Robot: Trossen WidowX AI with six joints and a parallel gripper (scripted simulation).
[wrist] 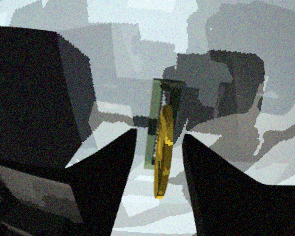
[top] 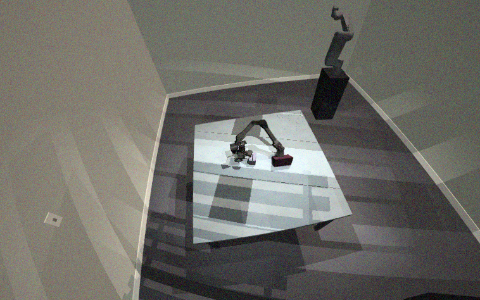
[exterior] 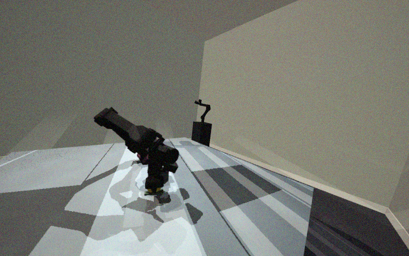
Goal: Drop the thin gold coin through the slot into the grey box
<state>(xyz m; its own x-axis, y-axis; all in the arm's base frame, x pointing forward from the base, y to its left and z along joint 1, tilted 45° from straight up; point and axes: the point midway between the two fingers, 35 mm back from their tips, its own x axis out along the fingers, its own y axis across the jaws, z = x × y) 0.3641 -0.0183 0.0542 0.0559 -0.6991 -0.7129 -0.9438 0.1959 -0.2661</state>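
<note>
Gripper (wrist: 159,154) part-open, grasping nothing — coin (wrist: 163,150) upright between fingers, seemingly untouched.

Beige walls (top: 66,111); dark floor (top: 402,242); striped light on table (top: 271,208)

Gaps remain on both sides of the coin (wrist: 163,150) between the jaws; the box (wrist: 37,94) crowds the left.
</note>
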